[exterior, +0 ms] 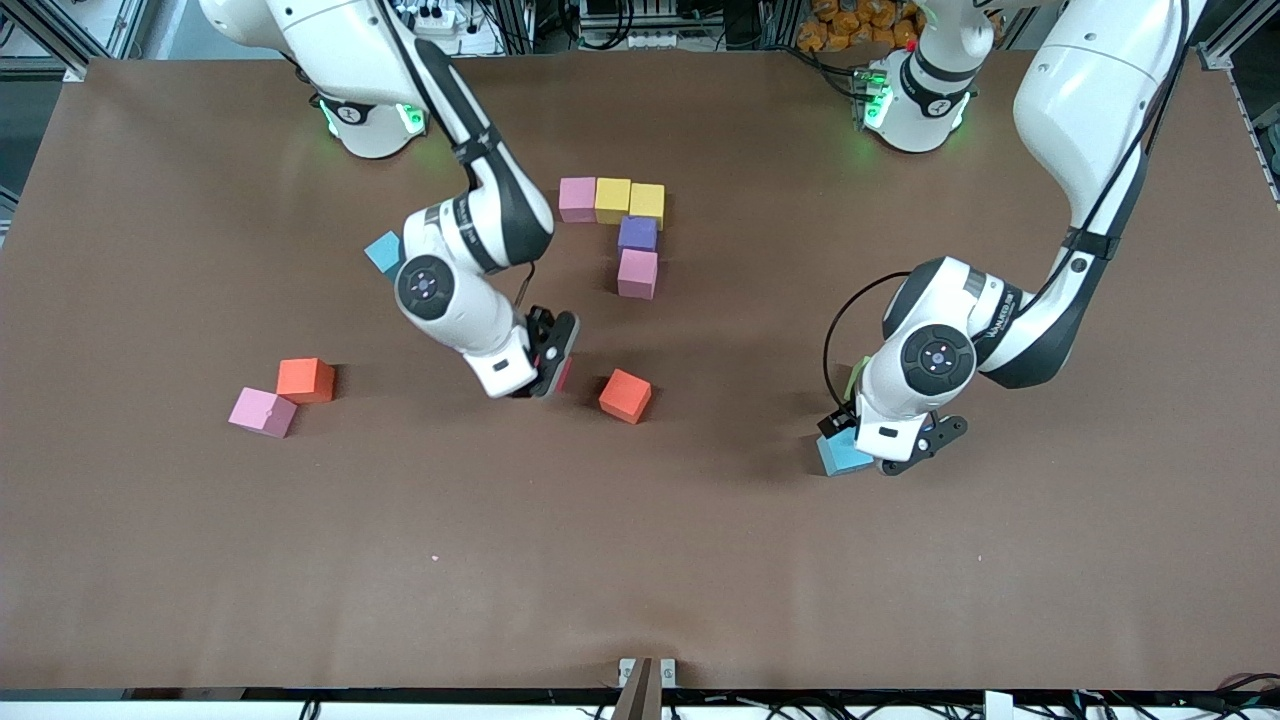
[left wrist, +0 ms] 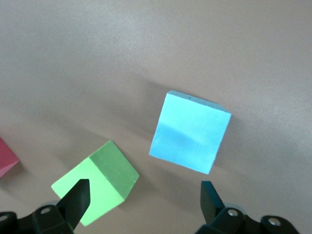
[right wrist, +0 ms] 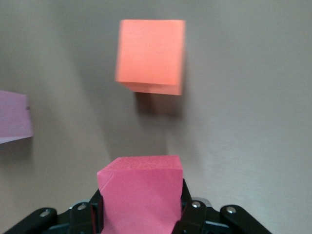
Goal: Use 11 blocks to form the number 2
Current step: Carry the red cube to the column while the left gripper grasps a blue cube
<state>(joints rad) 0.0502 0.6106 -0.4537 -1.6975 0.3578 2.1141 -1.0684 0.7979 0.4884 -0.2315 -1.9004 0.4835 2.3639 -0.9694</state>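
Note:
My right gripper (exterior: 552, 366) (right wrist: 140, 204) is shut on a red block (right wrist: 141, 195), and only a sliver of that block (exterior: 564, 376) shows in the front view. It hangs over the table beside an orange block (exterior: 625, 395) (right wrist: 151, 56). Five blocks form a hooked start of the number 2: pink (exterior: 577, 198), yellow (exterior: 612, 199), yellow (exterior: 647, 203), purple (exterior: 637, 233), pink (exterior: 637, 273). My left gripper (exterior: 890, 455) (left wrist: 145, 187) is open over a cyan block (exterior: 843, 456) (left wrist: 190, 131) and a green block (exterior: 858, 377) (left wrist: 97, 187).
An orange block (exterior: 306, 380) touches a pink block (exterior: 262, 411) toward the right arm's end. Another cyan block (exterior: 384, 252) is partly hidden by the right arm. A pink block's edge (right wrist: 14, 117) and a reddish corner (left wrist: 6, 157) show in the wrist views.

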